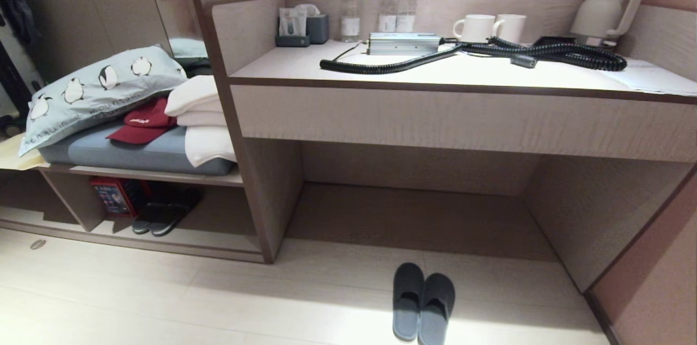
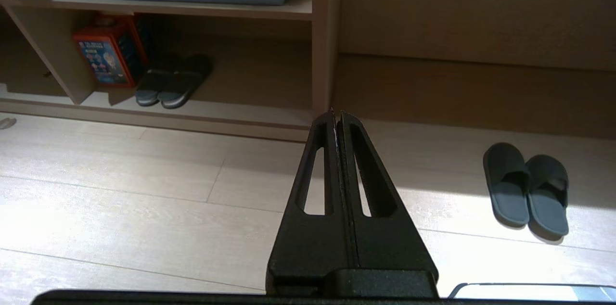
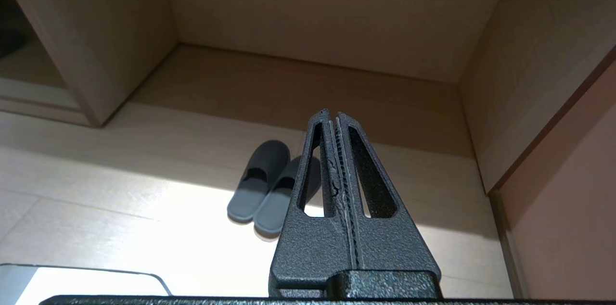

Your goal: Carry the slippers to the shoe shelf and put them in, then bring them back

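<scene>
Fingers of the left gripper [image 2: 336, 113] and the right gripper [image 3: 333, 113] are pressed together, holding nothing, above the pale plank floor [image 1: 163, 301]. The low pale beige wood-grain shoe shelf [image 1: 179, 247] holds a dark white-edged pair [image 1: 163, 217]. The dark blue-grey soft fabric slippers [image 1: 423, 301] lie side by side on the floor, before the counter's open recess.

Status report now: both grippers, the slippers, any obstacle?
Left gripper shut, empty. Right gripper shut, empty. Slippers paired on floor before counter. Shoe shelf holds another pair.
</scene>
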Controlling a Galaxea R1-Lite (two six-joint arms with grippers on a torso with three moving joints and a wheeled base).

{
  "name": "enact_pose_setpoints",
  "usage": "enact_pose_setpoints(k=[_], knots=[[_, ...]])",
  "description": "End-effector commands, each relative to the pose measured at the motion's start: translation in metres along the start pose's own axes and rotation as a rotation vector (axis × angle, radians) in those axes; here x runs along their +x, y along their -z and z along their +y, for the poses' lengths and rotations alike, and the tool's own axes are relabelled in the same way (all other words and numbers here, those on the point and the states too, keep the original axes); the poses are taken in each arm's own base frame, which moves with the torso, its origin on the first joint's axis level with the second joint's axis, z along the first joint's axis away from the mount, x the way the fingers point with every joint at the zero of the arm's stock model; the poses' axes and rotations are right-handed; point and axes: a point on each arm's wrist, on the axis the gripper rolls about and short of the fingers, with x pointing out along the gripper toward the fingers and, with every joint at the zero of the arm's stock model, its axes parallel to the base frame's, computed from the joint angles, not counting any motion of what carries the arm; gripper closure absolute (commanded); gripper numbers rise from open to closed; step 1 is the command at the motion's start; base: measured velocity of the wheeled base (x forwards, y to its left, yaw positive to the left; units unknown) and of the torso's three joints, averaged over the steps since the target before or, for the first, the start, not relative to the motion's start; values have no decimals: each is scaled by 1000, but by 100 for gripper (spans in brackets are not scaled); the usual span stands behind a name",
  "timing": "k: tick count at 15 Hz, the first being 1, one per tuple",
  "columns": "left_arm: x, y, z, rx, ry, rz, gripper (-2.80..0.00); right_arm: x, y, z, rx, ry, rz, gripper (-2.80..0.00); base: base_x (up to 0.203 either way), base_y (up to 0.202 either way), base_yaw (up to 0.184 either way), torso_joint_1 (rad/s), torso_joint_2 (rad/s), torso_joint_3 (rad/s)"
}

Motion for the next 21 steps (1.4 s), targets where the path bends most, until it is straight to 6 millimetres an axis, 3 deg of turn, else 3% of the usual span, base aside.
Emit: enact_pose_setpoints(k=[1,11,21], knots=[[0,0,0,1,-1,3,0,0,1,0,0,0,2,0,0,0,0,2,-2,202],[0,0,0,3,-1,3,0,0,1,0,0,0,2,0,0,0,0,2,2,43],[0,0,0,3,-1,3,0,0,1,0,0,0,2,0,0,185,-3,1,4,3]])
